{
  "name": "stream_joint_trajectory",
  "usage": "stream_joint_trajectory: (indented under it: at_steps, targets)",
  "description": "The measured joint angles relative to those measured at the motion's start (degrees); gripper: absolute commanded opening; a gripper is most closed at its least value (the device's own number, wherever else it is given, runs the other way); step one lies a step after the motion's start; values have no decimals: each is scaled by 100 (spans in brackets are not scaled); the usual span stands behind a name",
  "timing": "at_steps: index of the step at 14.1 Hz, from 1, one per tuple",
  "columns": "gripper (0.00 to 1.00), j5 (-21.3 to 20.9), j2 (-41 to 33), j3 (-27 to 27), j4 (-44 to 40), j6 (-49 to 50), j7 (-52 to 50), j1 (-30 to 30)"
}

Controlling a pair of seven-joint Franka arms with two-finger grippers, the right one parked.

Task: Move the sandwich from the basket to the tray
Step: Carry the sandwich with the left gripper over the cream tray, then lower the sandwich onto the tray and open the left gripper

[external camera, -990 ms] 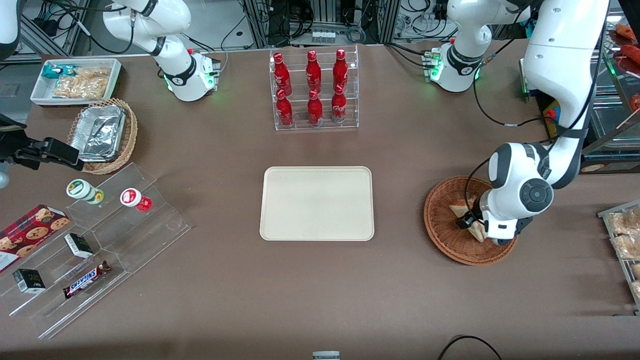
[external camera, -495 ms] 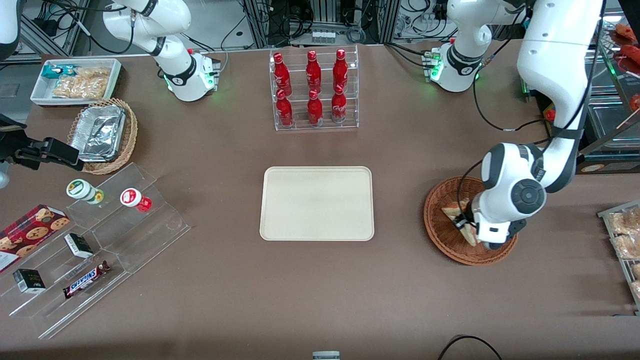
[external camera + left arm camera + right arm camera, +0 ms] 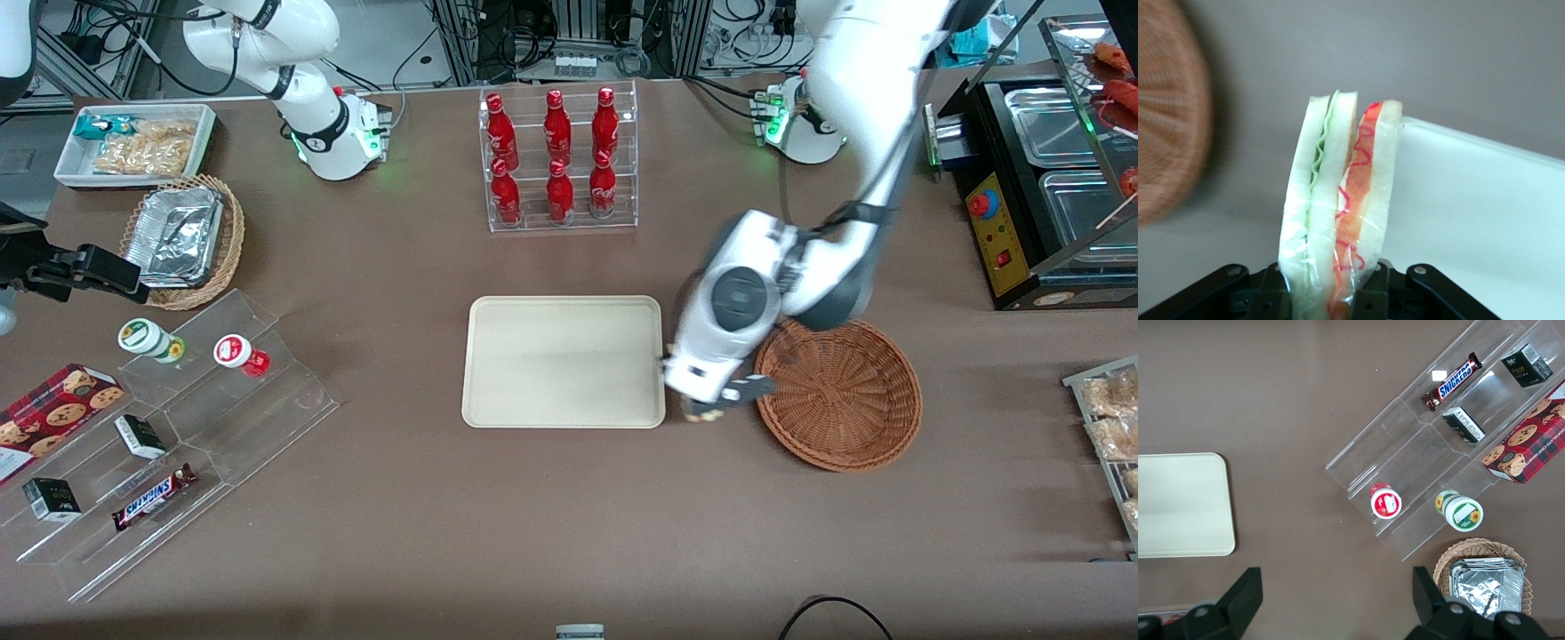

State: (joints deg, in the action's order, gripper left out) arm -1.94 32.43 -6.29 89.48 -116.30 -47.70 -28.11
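Observation:
My left arm's gripper (image 3: 707,411) hangs over the bare table between the cream tray (image 3: 564,360) and the reddish-brown wicker basket (image 3: 845,396). It is shut on the sandwich (image 3: 1338,207), a clear-wrapped wedge of white bread with green and orange-red filling; in the front view only a small bit of the sandwich (image 3: 709,414) shows under the hand. The basket holds nothing I can see. In the left wrist view the basket (image 3: 1168,133) and the tray (image 3: 1485,207) lie either side of the held sandwich. The tray also shows in the right wrist view (image 3: 1181,503).
A clear rack of red bottles (image 3: 558,160) stands farther from the front camera than the tray. Toward the parked arm's end lie clear stepped shelves (image 3: 178,427) with snacks, a light wicker basket with a foil container (image 3: 182,240) and a white snack bin (image 3: 133,142).
The gripper has lifted the sandwich out of the basket and carried it toward the tray; the basket now shows no sandwich.

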Motion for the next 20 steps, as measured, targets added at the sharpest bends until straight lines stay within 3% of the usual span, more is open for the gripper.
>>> stream_joint_trajectory:
  at_steps: [5, 12, 13, 14, 15, 20]
  targets:
    - [22, 0, 1310, 7, -1335, -13, -176, -928]
    - [24, 44, 2073, -156, -1950, -15, -383, -1128]
    - [31, 47, 2086, -156, -1964, -15, -387, -1129]
    - [61, 52, 2086, -156, -1971, -13, -389, -1129]
    - [99, 55, 2087, -156, -1975, -10, -390, -1129]
    - [100, 168, 1914, -141, -2205, 303, -393, -1114]
